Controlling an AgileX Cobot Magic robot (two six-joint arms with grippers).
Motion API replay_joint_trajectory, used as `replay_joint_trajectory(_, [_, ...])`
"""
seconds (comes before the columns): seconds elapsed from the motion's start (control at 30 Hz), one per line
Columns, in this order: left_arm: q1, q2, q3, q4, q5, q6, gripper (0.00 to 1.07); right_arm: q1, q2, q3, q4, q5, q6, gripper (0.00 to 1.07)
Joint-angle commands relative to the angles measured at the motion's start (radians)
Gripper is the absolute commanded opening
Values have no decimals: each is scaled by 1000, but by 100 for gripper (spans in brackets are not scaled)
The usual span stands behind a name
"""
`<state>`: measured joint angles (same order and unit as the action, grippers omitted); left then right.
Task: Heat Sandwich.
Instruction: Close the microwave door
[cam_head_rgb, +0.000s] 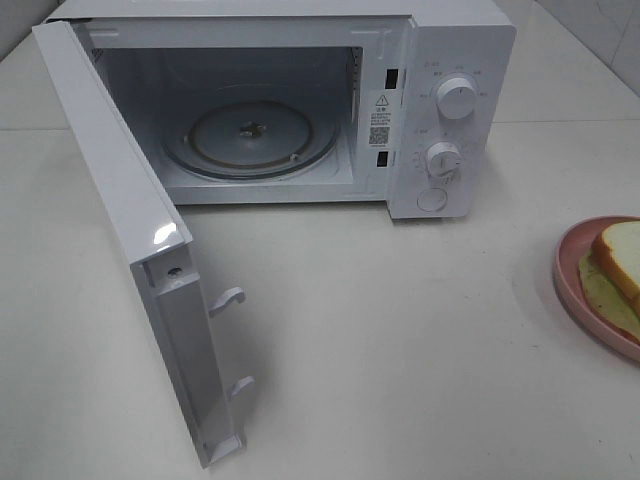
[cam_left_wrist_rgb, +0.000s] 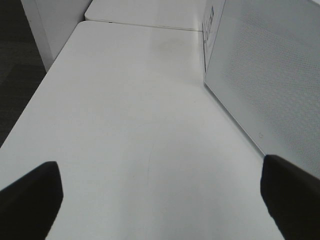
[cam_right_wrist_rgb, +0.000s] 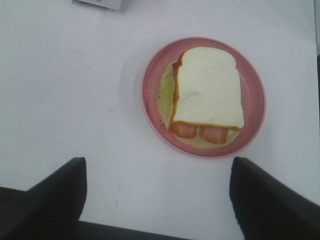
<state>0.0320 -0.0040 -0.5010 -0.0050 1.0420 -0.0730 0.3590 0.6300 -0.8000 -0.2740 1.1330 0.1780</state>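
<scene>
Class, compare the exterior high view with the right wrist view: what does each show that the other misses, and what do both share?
Only the exterior high view shows the microwave's door, swung open, and the glass turntable inside. Only the right wrist view shows the whole sandwich, two sausage ends at one edge, and the open right gripper above the table. Both show the sandwich on the pink plate.

The microwave is white all over, with a pale grey cavity and a clear glass turntable. Its two knobs are white, and a small white label with black print sits beside the opening. The door carries a fine dotted mesh pattern. The desk is plain white. The plate is pink. The sandwich has white bread, golden-tan crust, a pale green layer and two orange-pink pieces, possibly sausage. Both hands look black.
</scene>
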Motion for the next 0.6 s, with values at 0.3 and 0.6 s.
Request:
replay_joint_trajectory(0.3, [3, -23, 3, -9, -8, 0, 103, 1, -166, 63, -1, 61, -16, 76])
replay_joint_trajectory(0.6, [3, -23, 3, -9, -8, 0, 103, -90, -344, 187, 6, 59, -16, 76])
